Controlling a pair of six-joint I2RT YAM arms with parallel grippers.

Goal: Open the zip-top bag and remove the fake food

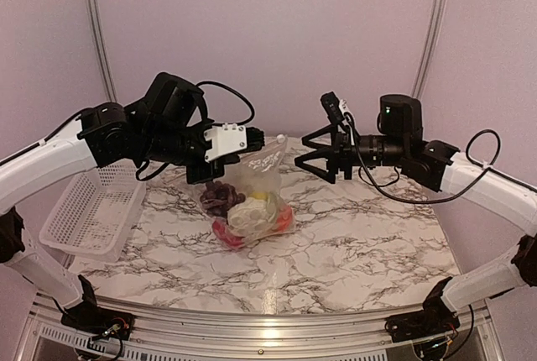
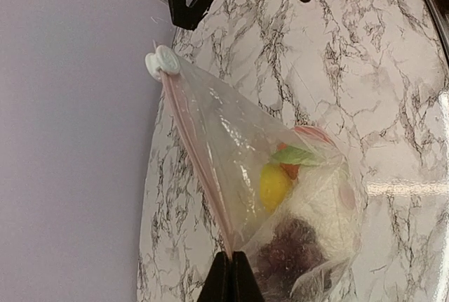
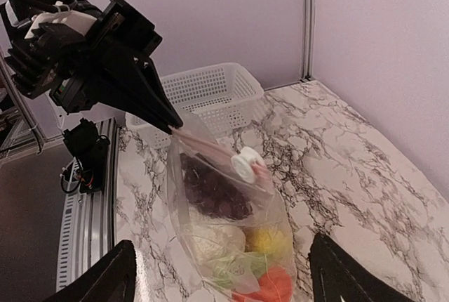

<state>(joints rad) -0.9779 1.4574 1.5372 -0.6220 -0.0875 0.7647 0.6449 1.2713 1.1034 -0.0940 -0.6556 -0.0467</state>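
The clear zip-top bag hangs by its zip strip with its bottom on the marble table. My left gripper is shut on one end of the strip, also shown in the left wrist view. The white slider sits at the strip's other end, toward my right gripper. That gripper is open and empty, with the bag just in front of its spread fingers. Inside the bag are purple grapes, white cauliflower, a yellow piece, an orange-red fruit and a pink-red piece.
A white lattice basket stands at the table's left edge, under my left arm. Purple walls with metal rails close off the back and sides. Bare marble lies in front of and to the right of the bag.
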